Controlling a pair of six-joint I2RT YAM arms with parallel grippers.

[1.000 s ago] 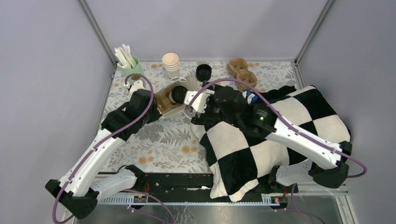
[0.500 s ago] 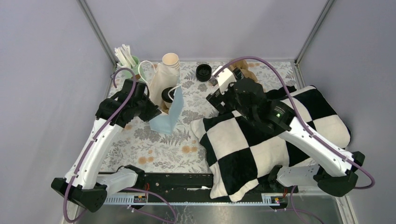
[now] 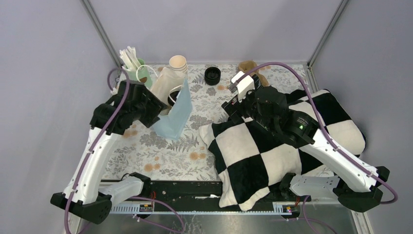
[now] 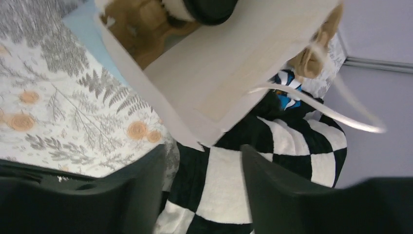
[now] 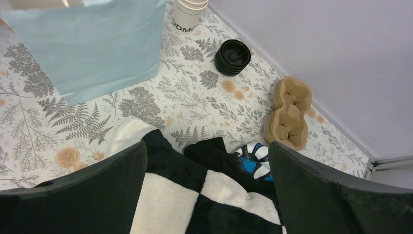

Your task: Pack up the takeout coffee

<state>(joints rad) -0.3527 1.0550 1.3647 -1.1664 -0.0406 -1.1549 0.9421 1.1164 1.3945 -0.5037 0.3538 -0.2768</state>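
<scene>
Holding both pairs of jaws apart with nothing clamped in either: spreading the left gripper [image 4: 202, 158] just beside the upper rim of the paper bag [image 4: 234, 73], near it but not visibly touching, and spreading the right gripper [image 5: 207, 146] over the black-and-white checked blanket [image 5: 204, 200], well apart from the bag. Finding the takeout coffee [image 4: 209, 6] inside that bag, black lid showing at the mouth, sitting on a brown pulp carrier [image 4: 139, 22] tucked in with it. Reading the bag, from the top view, as standing on the floral tablecloth [image 3: 160, 161] with its mouth upward and its long axis rising from the table, blue face turned toward the right arm and cream face toward the left; not being able to tell whether fully upright or leaning a little. Placing the coffee straight ahead of the left jaws and across the table from the right ones, so judging the left arm nearer and better placed for steadying the bag or taking its white handles [image 4: 316, 107]. Judging the packing as nearly done, with the cup in the bag. Noting the stack of black lids [image 5: 233, 57], the nested cream cups [image 5: 191, 12], the spare pulp carrier [image 5: 290, 114] and the mint-green cup of sticks [image 3: 140, 64] along the far edge, apart from either gripper.
</scene>
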